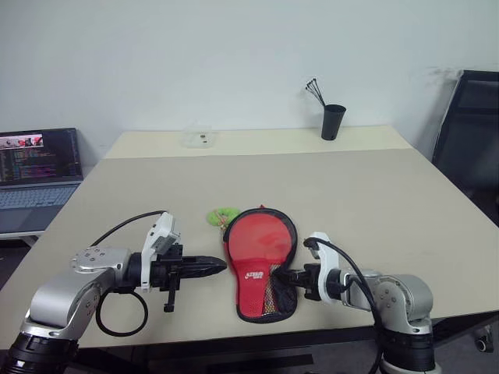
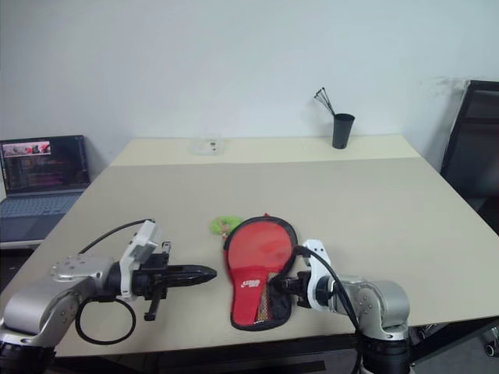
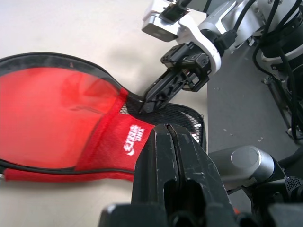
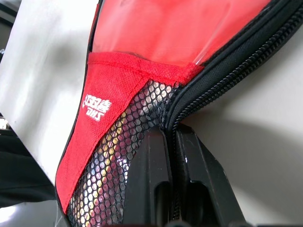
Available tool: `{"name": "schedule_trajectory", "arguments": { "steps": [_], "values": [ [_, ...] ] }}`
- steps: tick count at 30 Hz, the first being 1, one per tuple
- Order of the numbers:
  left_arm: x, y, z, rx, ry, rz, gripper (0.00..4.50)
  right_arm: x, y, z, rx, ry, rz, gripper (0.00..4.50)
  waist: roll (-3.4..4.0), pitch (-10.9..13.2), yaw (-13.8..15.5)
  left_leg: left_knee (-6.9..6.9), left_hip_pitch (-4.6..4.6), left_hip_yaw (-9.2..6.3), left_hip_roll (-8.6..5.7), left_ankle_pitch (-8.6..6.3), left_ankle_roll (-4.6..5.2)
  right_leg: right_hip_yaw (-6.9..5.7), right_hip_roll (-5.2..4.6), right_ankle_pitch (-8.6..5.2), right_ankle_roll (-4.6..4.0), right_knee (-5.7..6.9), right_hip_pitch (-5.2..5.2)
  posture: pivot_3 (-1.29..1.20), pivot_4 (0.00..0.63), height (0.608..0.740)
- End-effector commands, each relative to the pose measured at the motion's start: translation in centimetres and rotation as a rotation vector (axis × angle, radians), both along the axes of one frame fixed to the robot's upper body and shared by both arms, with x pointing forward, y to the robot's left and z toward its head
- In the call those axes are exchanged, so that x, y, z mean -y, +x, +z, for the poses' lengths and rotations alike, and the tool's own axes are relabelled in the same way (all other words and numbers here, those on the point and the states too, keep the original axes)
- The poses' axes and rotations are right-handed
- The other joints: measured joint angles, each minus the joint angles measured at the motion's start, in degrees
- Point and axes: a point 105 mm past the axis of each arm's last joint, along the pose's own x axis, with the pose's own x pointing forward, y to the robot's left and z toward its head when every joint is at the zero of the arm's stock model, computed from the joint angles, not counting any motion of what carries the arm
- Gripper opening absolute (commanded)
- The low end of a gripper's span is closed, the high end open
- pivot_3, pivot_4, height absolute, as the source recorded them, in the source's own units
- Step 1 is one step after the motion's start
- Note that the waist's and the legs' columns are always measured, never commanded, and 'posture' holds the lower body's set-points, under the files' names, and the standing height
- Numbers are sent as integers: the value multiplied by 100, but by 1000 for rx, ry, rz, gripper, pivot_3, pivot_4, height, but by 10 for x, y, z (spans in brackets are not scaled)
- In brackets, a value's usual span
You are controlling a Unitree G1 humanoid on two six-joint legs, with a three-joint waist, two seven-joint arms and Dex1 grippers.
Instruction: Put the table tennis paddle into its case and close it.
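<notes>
Case (image 1: 260,263): laid red side up near the table's (image 1: 374,195) front edge, the paddle's (image 4: 102,184) striped handle glimpsed through its mesh pocket; zip judged not fully closed.
Right gripper (image 3: 147,101): fingers pinched together at the zip edge, apparently to draw it along.
Left gripper (image 1: 210,268): closed on nothing, held just beside the case.

The case (image 1: 260,261) lies flat on the desk (image 1: 374,195) near its front edge, red side up, with the round end pointing away from the robot and the narrow handle end toward it. A black zip edge runs around its outline. A white logo sits on the red fabric above a black mesh pocket at the narrow end. The table tennis paddle (image 4: 161,23) shows as a smooth red face inside the case, behind the red fabric band.
</notes>
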Motion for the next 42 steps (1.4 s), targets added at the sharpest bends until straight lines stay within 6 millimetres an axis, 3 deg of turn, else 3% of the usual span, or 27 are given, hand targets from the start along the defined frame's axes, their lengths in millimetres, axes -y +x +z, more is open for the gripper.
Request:
{"name": "schedule_trajectory", "arguments": {
  "steps": [1,14,25,29,36,38,42],
  "values": [
    [2,-1,10,42,3,-24,0,-2,-9,2,-16,23,14,13,0,0,6,0,-1,0,0,0,0,-1,0,0,0,-1,0,0,150,740],
    [3,1,9,54,10,-25,0,-16,-24,-7,-80,114,-49,13,0,0,12,-1,-7,-3,3,-1,0,-3,2,-1,1,-4,-4,0,150,740],
    [3,4,6,61,7,-10,0,9,-19,-12,-64,30,-75,13,0,0,56,-2,-13,-2,1,-1,0,-5,0,-2,1,-11,-4,0,150,740],
    [4,5,4,62,3,-6,0,11,-21,-9,-48,25,-53,1018,0,0,92,-1,-17,0,1,-2,-1,-7,0,-2,1,-15,-4,0,150,740],
    [5,7,2,64,-4,6,0,21,-22,-3,-9,-1,-54,3425,-1,-1,104,0,-17,-1,1,-2,-1,-10,-1,-2,1,-15,-3,0,150,740],
    [3,13,2,73,-13,47,0,29,-22,14,69,12,-38,3425,0,0,115,1,-18,-1,2,-2,-1,-11,-4,-2,2,-15,-2,0,150,740],
    [-3,29,5,108,-29,148,0,38,-34,46,308,-102,208,3425,4,5,123,8,-32,0,-6,-2,-1,-14,-35,-6,19,-17,-5,0,150,740]
  ]
}}
